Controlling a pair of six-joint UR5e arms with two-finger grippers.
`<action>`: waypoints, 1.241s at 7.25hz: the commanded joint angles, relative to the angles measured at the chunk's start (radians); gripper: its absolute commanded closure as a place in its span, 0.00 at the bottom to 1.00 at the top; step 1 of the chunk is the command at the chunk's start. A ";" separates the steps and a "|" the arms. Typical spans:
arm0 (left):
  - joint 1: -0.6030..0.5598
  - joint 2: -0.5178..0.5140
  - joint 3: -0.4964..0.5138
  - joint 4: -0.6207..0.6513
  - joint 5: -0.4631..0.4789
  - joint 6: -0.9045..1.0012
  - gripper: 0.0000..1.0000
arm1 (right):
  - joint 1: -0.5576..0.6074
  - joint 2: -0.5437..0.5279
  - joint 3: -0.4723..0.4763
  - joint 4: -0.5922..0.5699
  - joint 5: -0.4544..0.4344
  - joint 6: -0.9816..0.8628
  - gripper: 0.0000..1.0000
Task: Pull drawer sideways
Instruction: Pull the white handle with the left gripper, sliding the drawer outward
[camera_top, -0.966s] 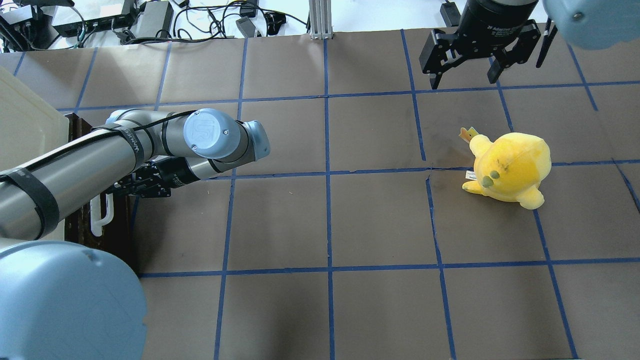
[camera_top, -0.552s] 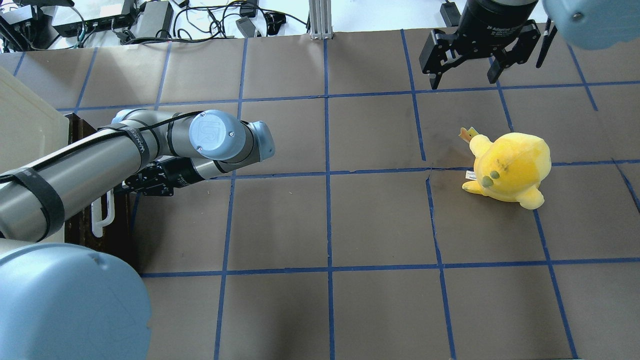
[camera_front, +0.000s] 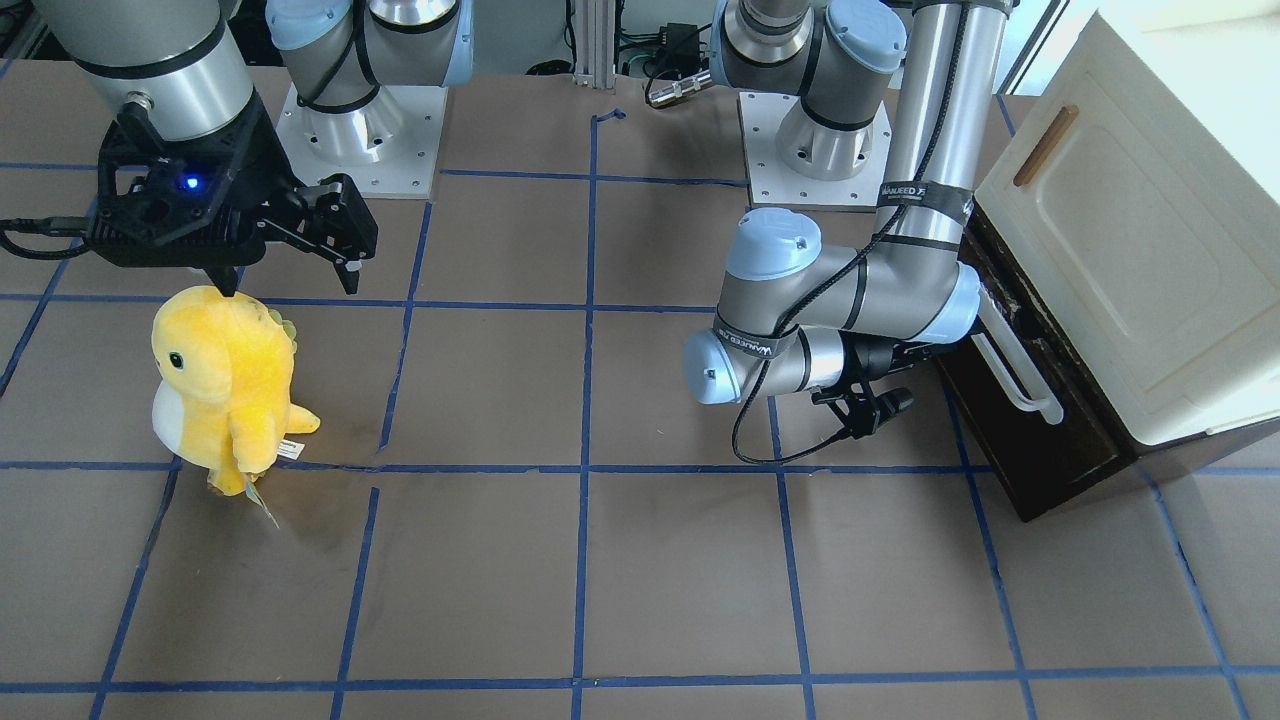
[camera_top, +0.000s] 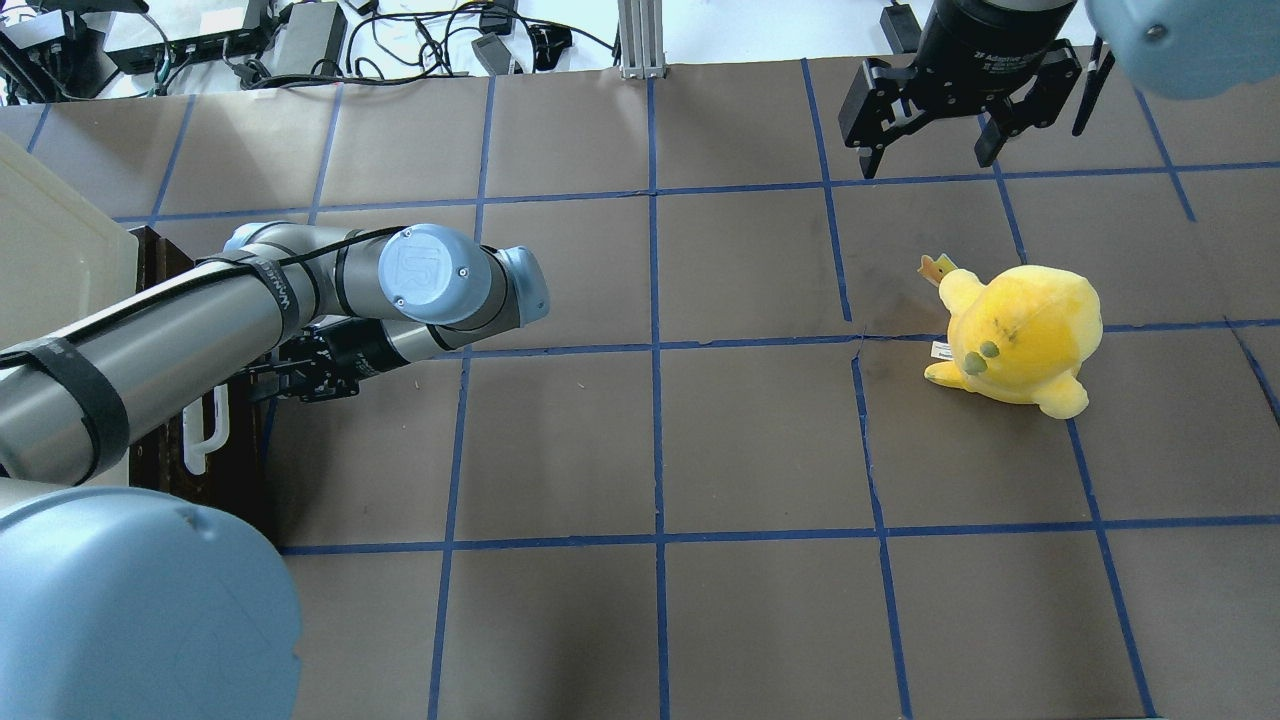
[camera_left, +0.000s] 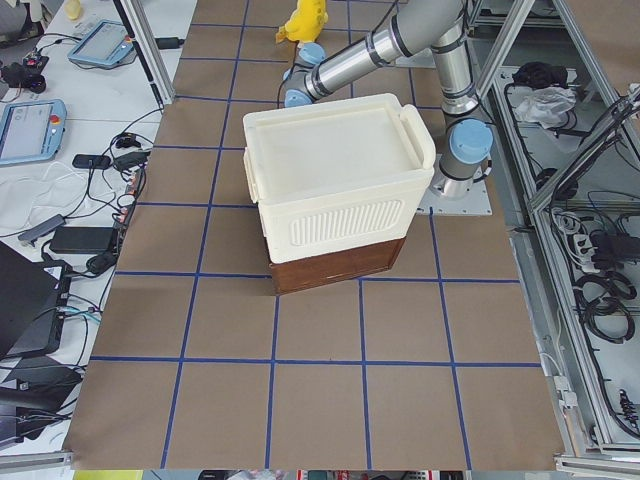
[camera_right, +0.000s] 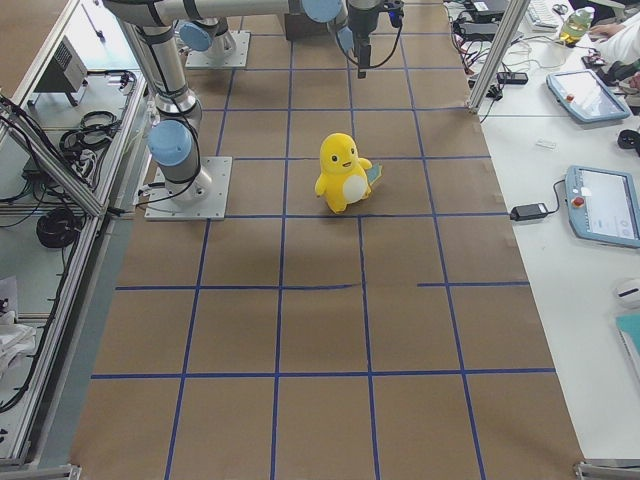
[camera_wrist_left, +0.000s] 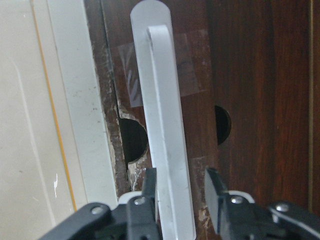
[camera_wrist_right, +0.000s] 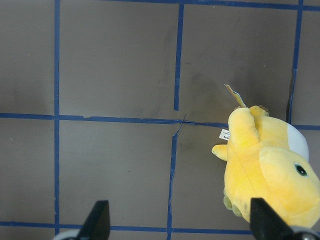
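The drawer (camera_front: 1010, 440) is a dark brown front under a cream cabinet, with a long white bar handle (camera_front: 1015, 375). It shows at the left edge of the overhead view (camera_top: 235, 470) with its handle (camera_top: 205, 430). In the left wrist view my left gripper (camera_wrist_left: 182, 175) has its fingers (camera_wrist_left: 151, 185) partly open on either side of the handle (camera_wrist_left: 160, 100). My right gripper (camera_top: 927, 165) hangs open and empty at the far right, also seen in the front view (camera_front: 290, 285).
The cream-white cabinet (camera_front: 1130, 250) with a small brown handle sits on top of the drawer at the table's left end (camera_left: 330, 180). A yellow plush toy (camera_top: 1020, 335) stands just below my right gripper (camera_wrist_right: 270, 170). Blue tape lines grid the brown table.
My left arm and gripper have shifted slightly to the right, away from the cabinet. The drawer front and handle have hardly moved. The right arm is still.
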 joint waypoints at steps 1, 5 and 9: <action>0.019 0.003 -0.003 -0.003 0.008 -0.001 0.51 | 0.000 0.000 0.000 0.000 0.000 0.000 0.00; 0.042 -0.005 -0.005 0.000 0.005 -0.007 0.60 | 0.000 0.000 0.000 0.000 0.000 0.000 0.00; 0.042 -0.011 -0.006 0.000 -0.003 -0.042 0.75 | 0.000 0.000 0.000 0.000 0.000 0.000 0.00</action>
